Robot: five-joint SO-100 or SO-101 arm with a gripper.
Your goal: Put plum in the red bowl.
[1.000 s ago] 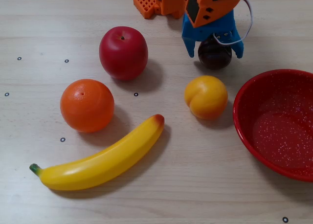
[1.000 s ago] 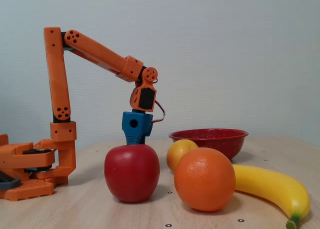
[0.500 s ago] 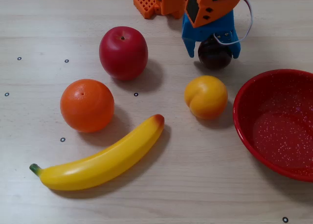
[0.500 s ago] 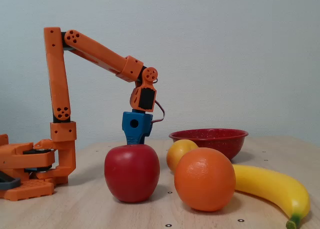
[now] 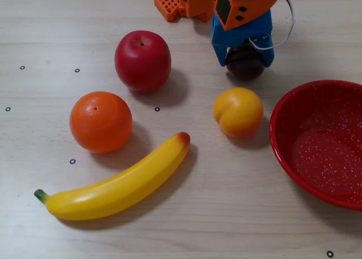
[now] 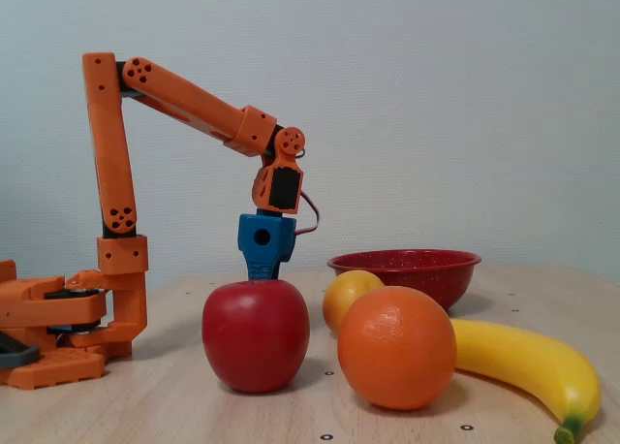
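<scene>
Since a second ago, seen from overhead, the blue jaws have drawn in and the end effector (image 5: pixel 244 58) is clamped on the plum (image 5: pixel 245 64), which has shifted slightly toward the arm's base. The dark plum sits between the jaws, at or barely off the counter (image 5: pixel 56 33). The peach (image 5: pixel 238 112) lies near, on the side away from the base. The red bowl (image 5: pixel 283 132) lies beyond the peach, off to the picture's right. The apple (image 5: pixel 142 61) is well apart to the left.

From the fixed view, the end effector (image 6: pixel 263 269) hangs low behind the apple (image 6: pixel 256 334), which hides the plum. The red bowl (image 6: pixel 407 267) stands to the right.

My worry: the glossy round plum could squirt from the jaws, or clip the peach or bowl rim if carried low.

No writing or labels are readable.
</scene>
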